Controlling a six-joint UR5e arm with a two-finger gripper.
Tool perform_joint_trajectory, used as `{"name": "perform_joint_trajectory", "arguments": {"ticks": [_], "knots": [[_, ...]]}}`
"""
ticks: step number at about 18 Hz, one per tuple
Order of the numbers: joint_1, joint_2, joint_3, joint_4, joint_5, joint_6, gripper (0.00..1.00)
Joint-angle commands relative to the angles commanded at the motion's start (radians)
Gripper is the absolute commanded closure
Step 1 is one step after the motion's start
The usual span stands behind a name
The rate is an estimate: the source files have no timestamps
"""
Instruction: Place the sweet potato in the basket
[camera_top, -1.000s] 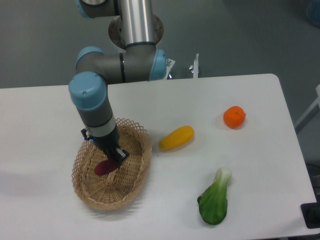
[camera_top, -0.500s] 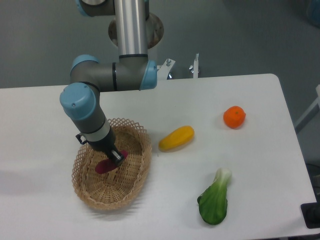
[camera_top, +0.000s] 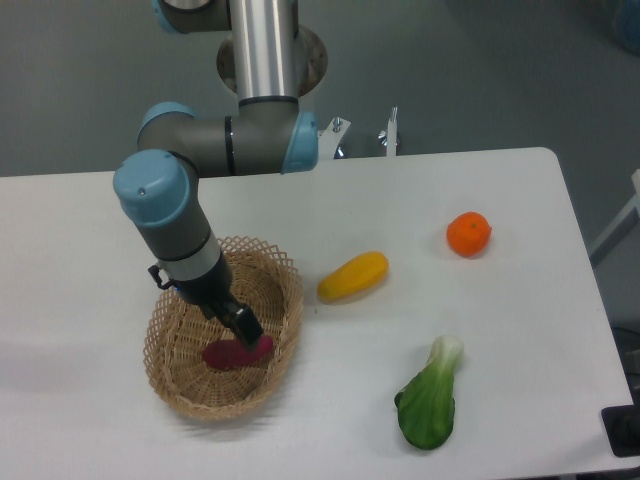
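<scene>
Sweet potato (camera_top: 238, 353) down inside basket (camera_top: 283, 262), lower left of frame; gripper (camera_top: 249, 331) right at it, grip state unclear; placement looked done, only retreat left.

No lettering, label, brand mark or number can be read anywhere in the scene: not on the arm's grey and blue casing, not on the white tabletop (camera_top: 520, 330), and not on the produce lying on it.
</scene>
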Motion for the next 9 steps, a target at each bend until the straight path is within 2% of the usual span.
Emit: {"name": "perform_joint_trajectory", "arguments": {"ticks": [4,9], "knots": [[0.094,0.031,0.031,0.000,-0.035,0.021,0.00],[0.227,0.052,0.060,-0.031,-0.034,0.205,0.00]]}}
